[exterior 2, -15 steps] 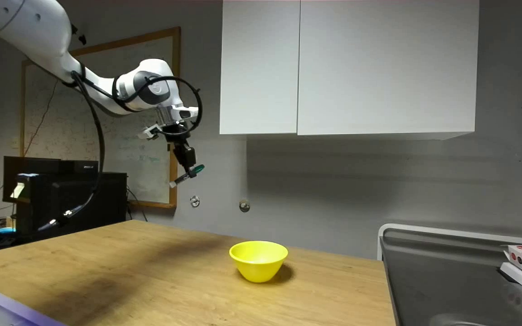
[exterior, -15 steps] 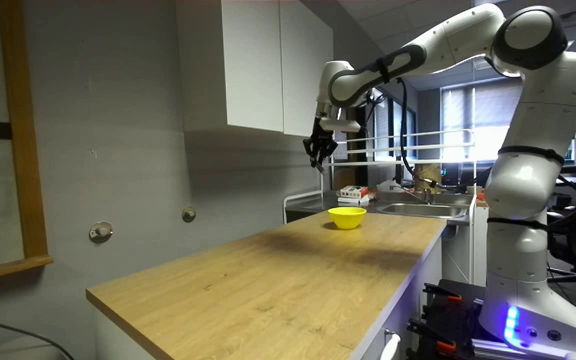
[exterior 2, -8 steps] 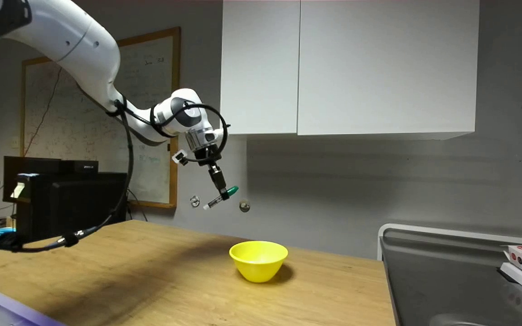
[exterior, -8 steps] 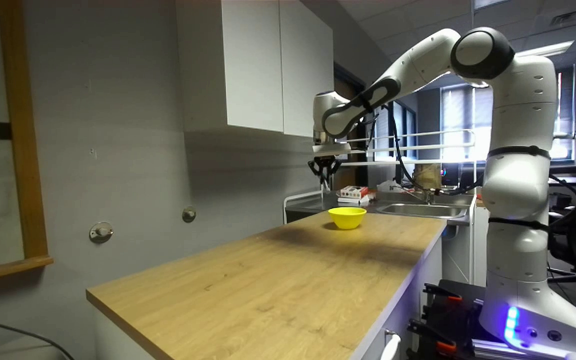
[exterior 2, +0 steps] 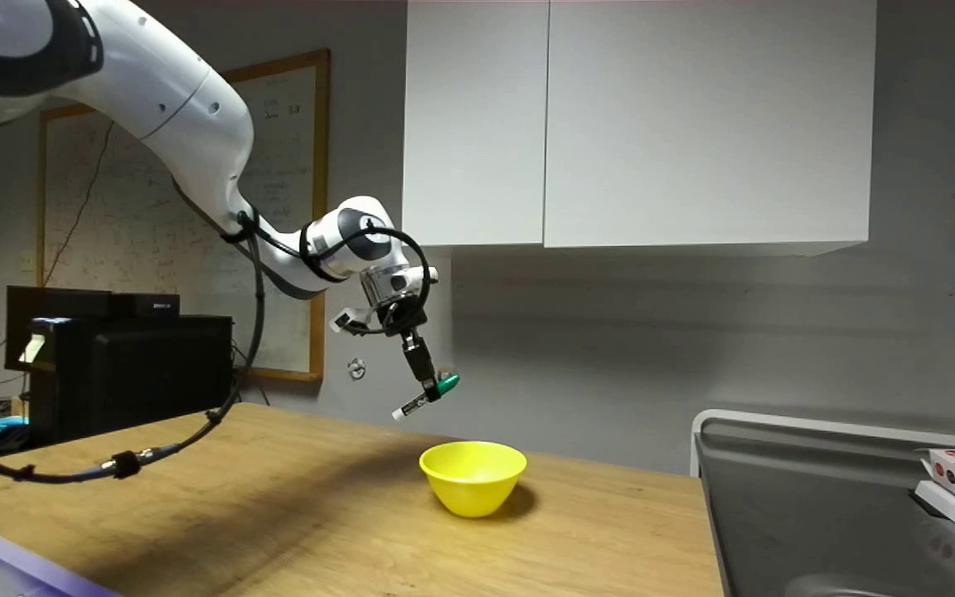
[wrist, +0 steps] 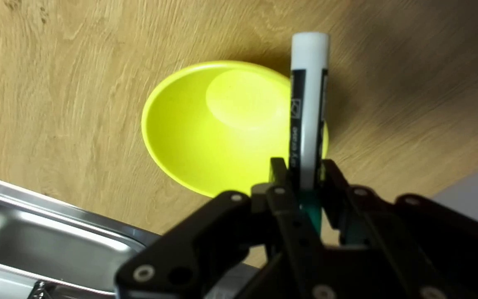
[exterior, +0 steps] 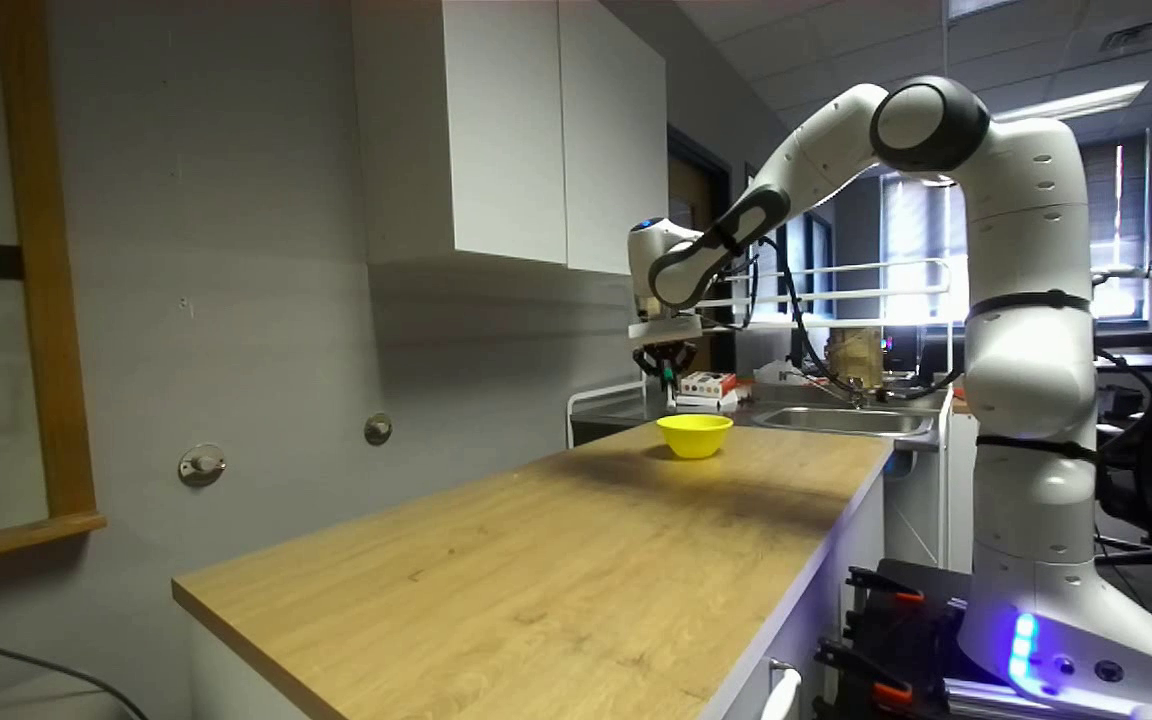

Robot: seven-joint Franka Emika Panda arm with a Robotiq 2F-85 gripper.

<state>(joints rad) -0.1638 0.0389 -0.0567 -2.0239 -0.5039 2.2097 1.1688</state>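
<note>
My gripper point(wrist: 304, 170) is shut on a dry-erase marker point(wrist: 310, 95) with a white barrel, black label and green cap. The fingers pinch it near the cap, part of which they hide in the wrist view. In an exterior view the green cap point(exterior 2: 448, 383) points up to the right and the white end slants down to the left. A yellow bowl point(exterior 2: 473, 485) stands upright on the wooden counter, with nothing visible inside. Marker and gripper hang in the air above the bowl's level, apart from it; in the wrist view the marker crosses over the bowl's rim.
White wall cabinets point(exterior 2: 635, 124) hang over the wooden countertop point(exterior: 496, 580). Beyond the counter's end lie a metal sink point(exterior: 841, 420) and a box with coloured dots point(exterior: 708, 384). A white rail frame point(exterior 2: 826, 424) borders that area. A cable point(exterior 2: 254, 332) loops from the arm.
The arm has come down from higher up, carrying the marker toward the bowl; in an exterior view it has also moved right. The bowl has stayed in place and the grip is unchanged.
</note>
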